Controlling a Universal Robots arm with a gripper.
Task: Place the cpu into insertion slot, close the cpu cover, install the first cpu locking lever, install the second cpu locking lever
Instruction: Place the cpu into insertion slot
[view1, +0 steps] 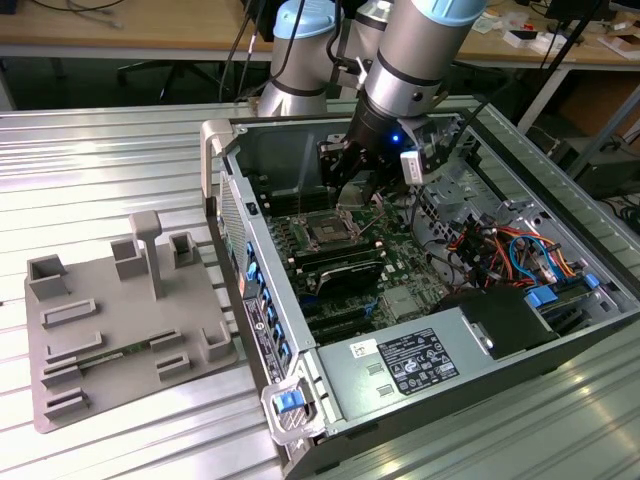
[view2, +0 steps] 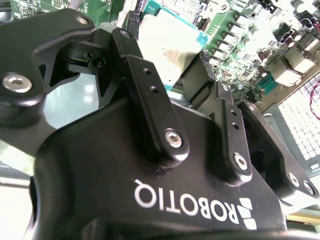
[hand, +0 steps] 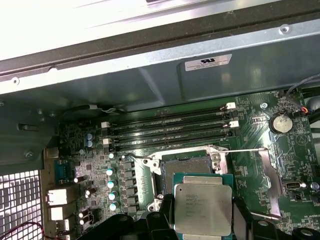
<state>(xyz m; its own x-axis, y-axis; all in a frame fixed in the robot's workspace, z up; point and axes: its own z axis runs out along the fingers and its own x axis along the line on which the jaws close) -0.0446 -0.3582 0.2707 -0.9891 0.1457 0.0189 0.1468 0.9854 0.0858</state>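
Ribbed metal tabletop (view1: 120, 140) is occupied by an open computer case (view1: 290, 150), inside which the gripper (view1: 347, 192) is positioned. Between its closed fingers (hand: 159, 224) the cpu (hand: 202, 207) is clamped flat and held just above the near edge of the insertion slot (hand: 186, 164), not yet seated. The cpu cover (hand: 269, 182) is folded open beside the slot, the memory slots (hand: 170, 131) are seen farther beyond, and the case wall (hand: 150, 85) is behind them.

Much of the insertion slot (hand: 187, 164) hidden behind the cpu (hand: 202, 207)
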